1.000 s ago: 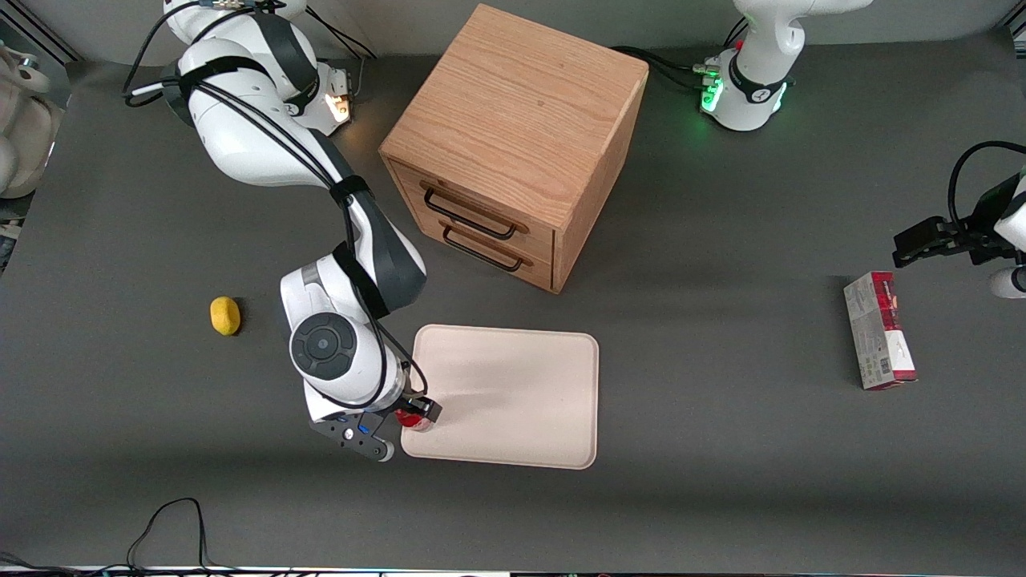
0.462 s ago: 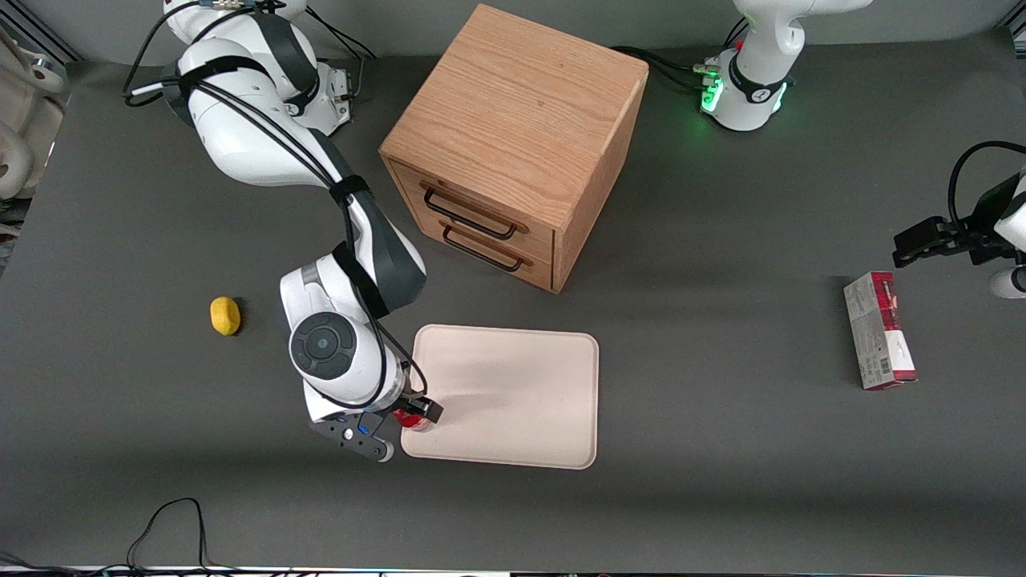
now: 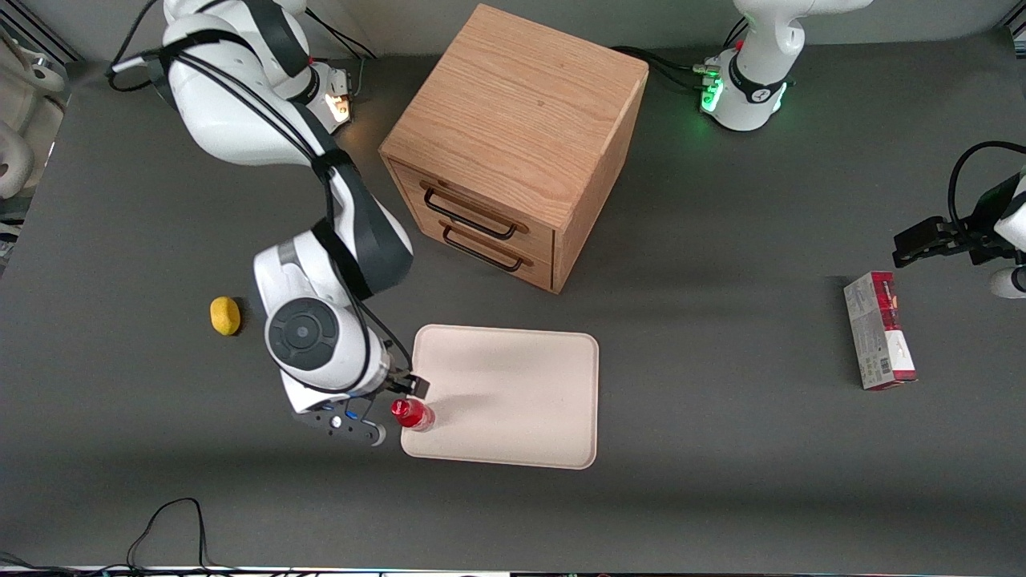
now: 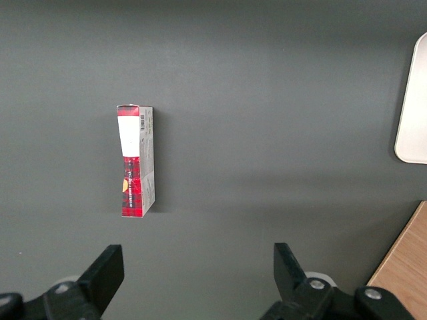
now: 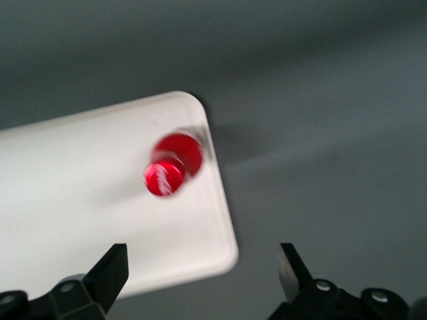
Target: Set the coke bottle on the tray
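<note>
The coke bottle (image 3: 413, 414) (image 5: 172, 165), red cap and red label, stands upright on the pale beige tray (image 3: 513, 393) (image 5: 80, 200), close to the tray's corner nearest the working arm. My right gripper (image 3: 393, 409) (image 5: 200, 270) hangs above and just beside the bottle, toward the working arm's end, off the tray's corner. Its fingers (image 5: 110, 270) stand wide apart and hold nothing; the bottle is clear of them.
A wooden drawer cabinet (image 3: 513, 144) with two handled drawers stands farther from the front camera than the tray. A yellow lemon-like lump (image 3: 225, 315) lies beside the working arm. A red-and-grey carton (image 3: 879, 340) (image 4: 135, 160) lies toward the parked arm's end.
The gripper has let go of the bottle and drawn up and away from it toward the working arm's end. The bottle stays standing on the tray's corner.
</note>
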You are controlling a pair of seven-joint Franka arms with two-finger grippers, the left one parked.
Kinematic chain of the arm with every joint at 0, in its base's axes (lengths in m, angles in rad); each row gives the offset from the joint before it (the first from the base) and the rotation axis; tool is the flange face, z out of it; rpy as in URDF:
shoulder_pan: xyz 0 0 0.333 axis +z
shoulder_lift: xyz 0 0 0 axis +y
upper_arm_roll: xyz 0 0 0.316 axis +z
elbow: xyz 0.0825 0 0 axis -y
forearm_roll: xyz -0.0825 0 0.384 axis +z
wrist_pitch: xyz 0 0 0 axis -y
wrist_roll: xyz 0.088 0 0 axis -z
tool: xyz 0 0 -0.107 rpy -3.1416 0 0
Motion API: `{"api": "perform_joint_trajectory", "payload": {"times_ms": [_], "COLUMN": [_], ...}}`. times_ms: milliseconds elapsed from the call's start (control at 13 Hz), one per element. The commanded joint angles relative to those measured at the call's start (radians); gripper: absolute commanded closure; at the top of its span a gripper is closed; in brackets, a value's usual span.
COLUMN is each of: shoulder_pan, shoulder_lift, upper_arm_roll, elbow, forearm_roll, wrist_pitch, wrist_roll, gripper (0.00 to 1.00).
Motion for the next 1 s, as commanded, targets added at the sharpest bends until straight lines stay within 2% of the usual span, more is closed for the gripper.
{"api": "perform_joint_trajectory", "payload": {"times_ms": [0, 154, 385, 538, 692, 846, 923], "shoulder_pan": [-0.063, -0.12, -0.206, -0.227, -0.192, -0.113, -0.106], "shoulder_lift": [-0.323, -0.552, -0.797, -0.907, -0.98, -1.036, -1.041], "upper_arm_roll": [-0.007, -0.008, -0.008, -0.013, -0.103, -0.204, -0.214], "elbow": [-0.443, -0.737, -0.968, -1.013, -1.013, -1.013, -1.009], "forearm_roll": [0.045, 0.065, 0.085, 0.086, 0.086, 0.086, 0.086], "wrist_pitch": [0.092, 0.18, 0.154, 0.063, -0.034, -0.082, -0.09], "wrist_roll": [-0.167, -0.306, -0.51, -0.624, -0.724, -0.766, -0.766], "gripper": [0.0, 0.0, 0.0, 0.0, 0.0, 0.0, 0.0]}}
